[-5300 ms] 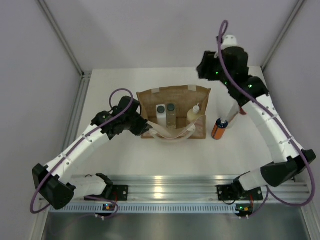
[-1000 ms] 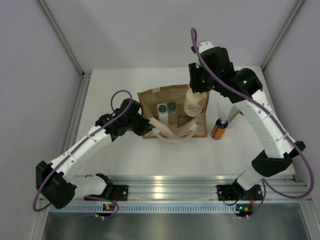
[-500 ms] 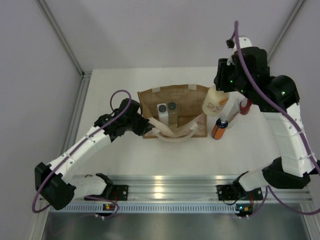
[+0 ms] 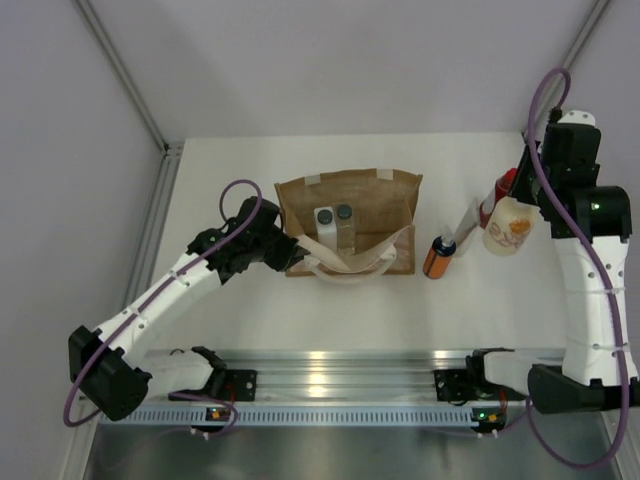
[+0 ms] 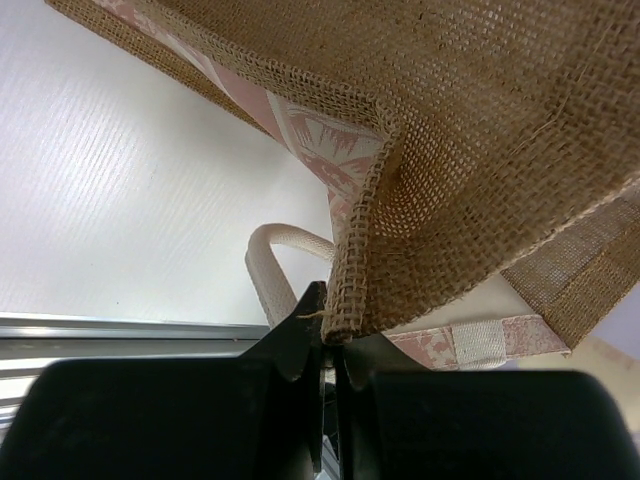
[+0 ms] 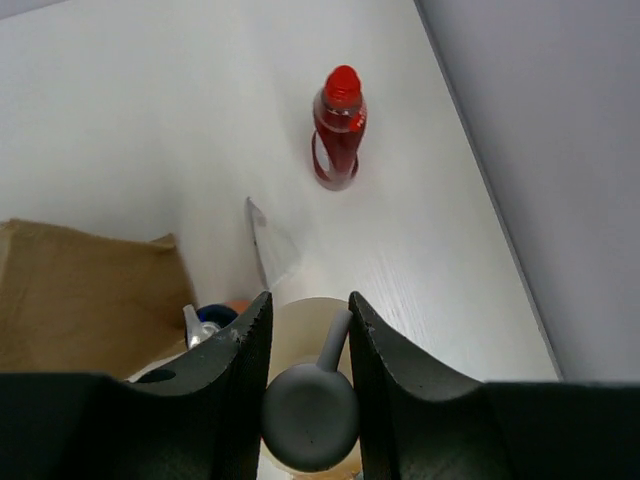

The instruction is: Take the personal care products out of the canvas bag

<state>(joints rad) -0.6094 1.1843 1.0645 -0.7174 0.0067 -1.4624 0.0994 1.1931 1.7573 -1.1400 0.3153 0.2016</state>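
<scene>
No legible text anywhere; orange print on cream bottle (image 4: pixel 504 229) too small to read.

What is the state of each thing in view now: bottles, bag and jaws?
Canvas bag: upright, open, rim pinched by left jaws.
Cream bottle: out of bag, held in right jaws.
Orange bottle: standing on table.
Red bottle: standing on table.
White bottle: upright inside bag.
Dark-capped bottle: upright inside bag.

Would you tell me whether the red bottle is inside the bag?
No, the red bottle stands upright on the table, well outside the bag.
</scene>
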